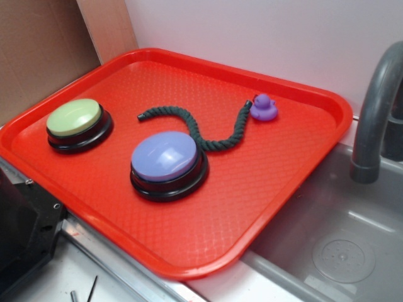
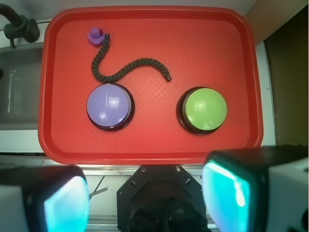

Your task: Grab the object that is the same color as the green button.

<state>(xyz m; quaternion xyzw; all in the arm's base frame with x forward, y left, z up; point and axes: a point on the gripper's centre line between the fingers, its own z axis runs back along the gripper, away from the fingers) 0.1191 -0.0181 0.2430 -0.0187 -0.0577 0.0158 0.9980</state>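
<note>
Nothing of the task looks done yet. The green rope [image 1: 200, 133] lies untouched on the red tray [image 1: 296, 157], flat in an S-curve. One end touches or sits just beside the small purple duck [image 1: 264, 108]; the middle bends close around the far side of the purple button [image 1: 167, 162], maybe brushing its black base, hard to tell. The other end points toward the green button [image 1: 78, 123], which sits well apart on the same tray.

In the wrist view the claw [image 2: 145, 200] hangs high over the near edge of the tray, its two fingers [image 2: 231, 193] spread wide apart with nothing between them. It is well away from the rope [image 2: 126, 67].

Judgement: task at the very start. The whole job remains: move over the rope, descend, close, lift. The best pick spot is probably the free stretch between the two buttons, clear of the duck and the purple dome. Thin flexible rope lies low on the tray, so the claw must go nearly to the tray surface. The tray rests on the counter beside a grey sink [image 1: 340, 251].
</note>
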